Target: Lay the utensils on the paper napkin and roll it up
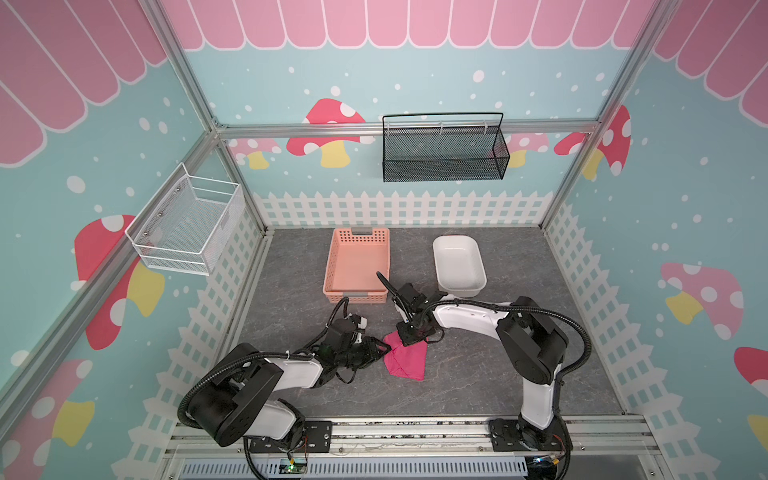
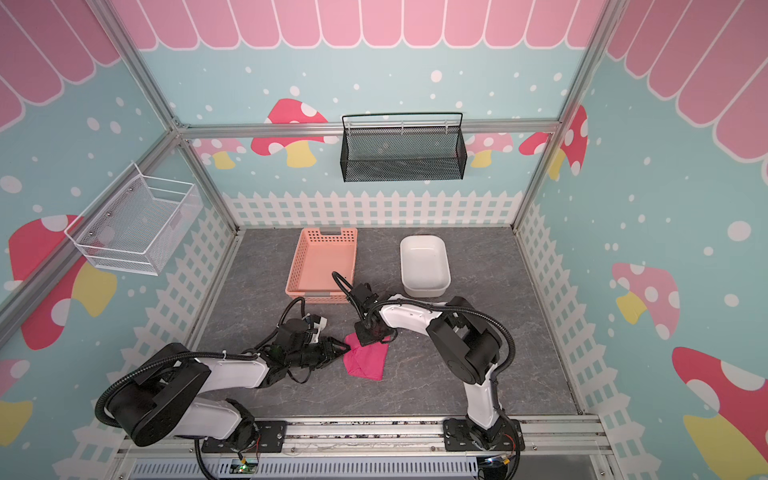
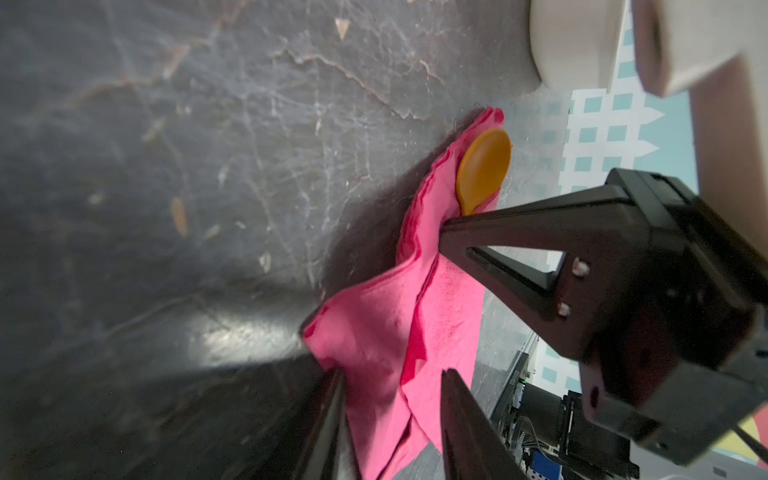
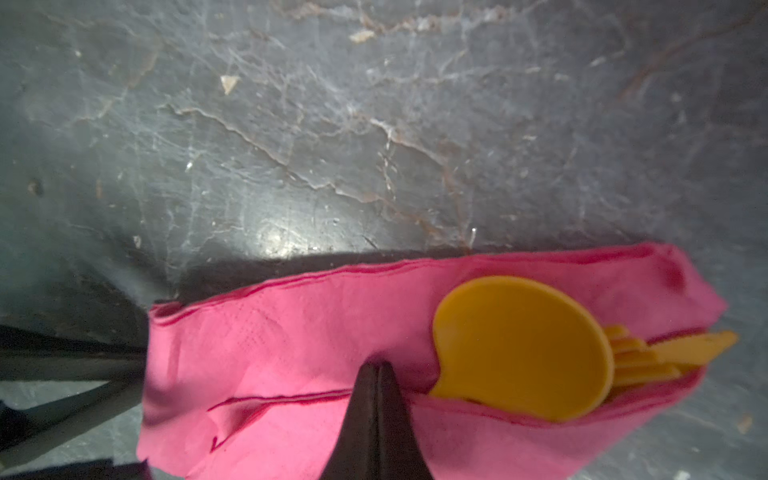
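**Inspector:** Progress?

**Aide:** Spoon (image 4: pixel 519 345) and fork (image 4: pixel 633 359) lie folded inside the napkin (image 1: pixel 405 359) on the bench (image 1: pixel 478 374), heads protruding at one end. Rolling judged partial; a loose flap remains.

**Inspector:** Claws?

**Aide:** Right claw (image 4: pixel 376 368) clenched, tips pressing the napkin beside the spoon. Left claw (image 3: pixel 392 374) released, jaws astride the opposite end.

**Inspector:** Obscured?

**Aide:** Handles covered. Whether the right claw pinches paper, indeterminable.

- My right gripper (image 4: pixel 377 368), tips together, pressed down on the folded napkin (image 1: pixel 405 359) beside the spoon bowl (image 4: pixel 519 345), standing in the way there.
- My left gripper (image 3: pixel 392 374) straddled the napkin's opposite end, close to the right one.
- The salmon basket (image 1: pixel 356 266) and white tub (image 1: pixel 457 264) stood well behind, a bare gap between them; open tabletop (image 1: pixel 478 374) lay right of the napkin.
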{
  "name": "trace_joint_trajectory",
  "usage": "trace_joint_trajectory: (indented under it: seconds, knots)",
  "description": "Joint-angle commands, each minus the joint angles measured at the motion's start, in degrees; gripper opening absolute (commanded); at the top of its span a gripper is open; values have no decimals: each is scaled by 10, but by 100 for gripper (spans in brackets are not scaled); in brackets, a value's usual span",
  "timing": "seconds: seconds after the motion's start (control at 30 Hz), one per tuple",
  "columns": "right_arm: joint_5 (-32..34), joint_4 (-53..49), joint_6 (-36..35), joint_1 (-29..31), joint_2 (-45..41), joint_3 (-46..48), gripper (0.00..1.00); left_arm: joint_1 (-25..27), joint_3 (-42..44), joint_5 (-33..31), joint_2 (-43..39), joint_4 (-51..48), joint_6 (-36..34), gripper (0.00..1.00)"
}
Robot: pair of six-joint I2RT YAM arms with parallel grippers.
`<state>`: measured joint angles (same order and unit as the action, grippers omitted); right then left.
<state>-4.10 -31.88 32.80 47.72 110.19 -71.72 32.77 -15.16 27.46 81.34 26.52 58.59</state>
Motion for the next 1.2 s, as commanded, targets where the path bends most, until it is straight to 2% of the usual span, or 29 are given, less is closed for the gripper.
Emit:
trace_joint_trajectory:
  seconds: [0.0,0.17,0.4,0.83,1.03,1.17]
  knots:
    - [-8,-16,-5,6,23,26,3,17,24,-2,-4,-31,39,43]
    - [-7,-15,-7,6,24,26,3,48,20,-9,-14,-58,48,44]
    - [-9,-12,-6,6,25,27,3,51,15,-28,-22,-64,42,45]
    - [-9,-13,-6,6,21,29,3,18,-77,-81,-20,-203,-69,45]
    - [-11,-13,-6,6,21,28,3,15,-126,-110,-17,-289,-138,40]
    - [-11,-13,-6,6,21,28,3,15,-137,-120,-16,-303,-154,35]
